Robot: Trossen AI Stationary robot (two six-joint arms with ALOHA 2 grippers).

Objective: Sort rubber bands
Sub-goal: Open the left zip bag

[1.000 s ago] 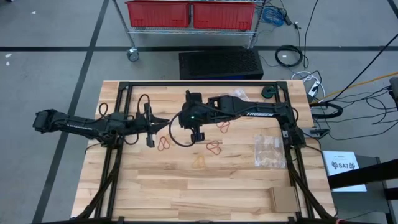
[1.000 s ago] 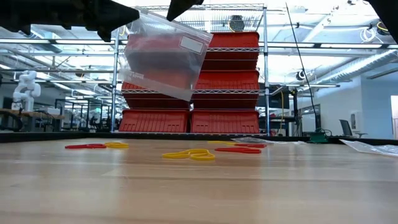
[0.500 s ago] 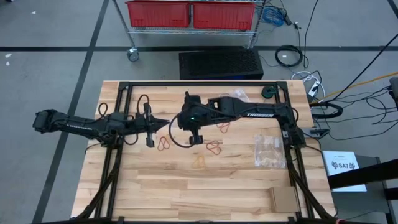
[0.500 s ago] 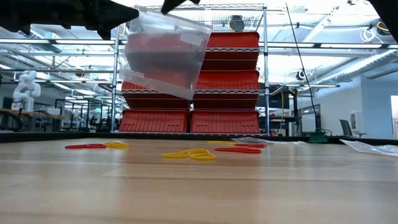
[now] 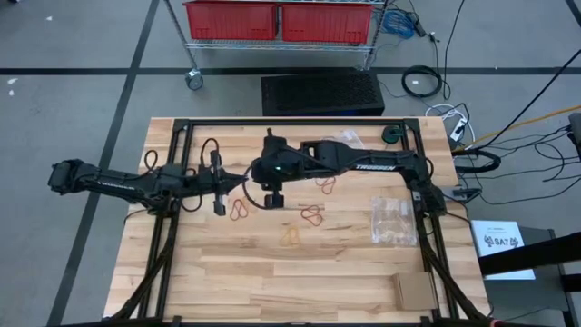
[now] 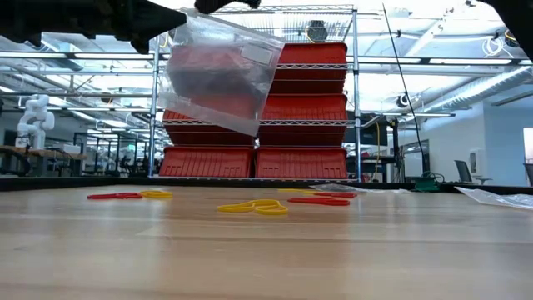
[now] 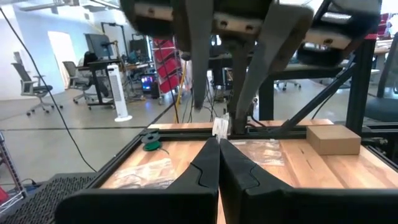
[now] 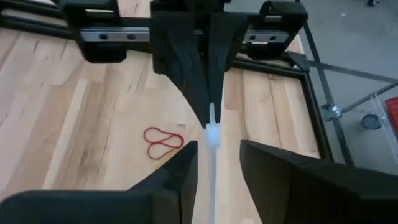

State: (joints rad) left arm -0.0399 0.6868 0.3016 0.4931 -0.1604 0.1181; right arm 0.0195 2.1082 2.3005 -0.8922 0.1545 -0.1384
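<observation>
My left gripper (image 7: 219,163) sits at the left of the table's middle, raised off the wood, its 2 fingers clenched on the edge of a clear zip bag (image 6: 221,71) — the bag hangs from that pinch, empty. My right gripper (image 8: 214,163) faces it from the other side, and here the fingers stand apart, 1 on each side of the bag's edge, not gripping it.

Below and to the right, the rubber bands (image 5: 311,215) lie loose on the table (image 5: 272,282): a red pair near my left fingertips, more red ones further right, a yellow-tan one nearer the front. Further right again lies a second clear bag (image 5: 392,221), flat.

I judge the bands very light, soft and floppy — they will flatten against the wood, so I should come straight down and pinch 1 strand where a loop lifts or crosses. The bag film looks slippery; the stiffer zip rim is the place to hold.
</observation>
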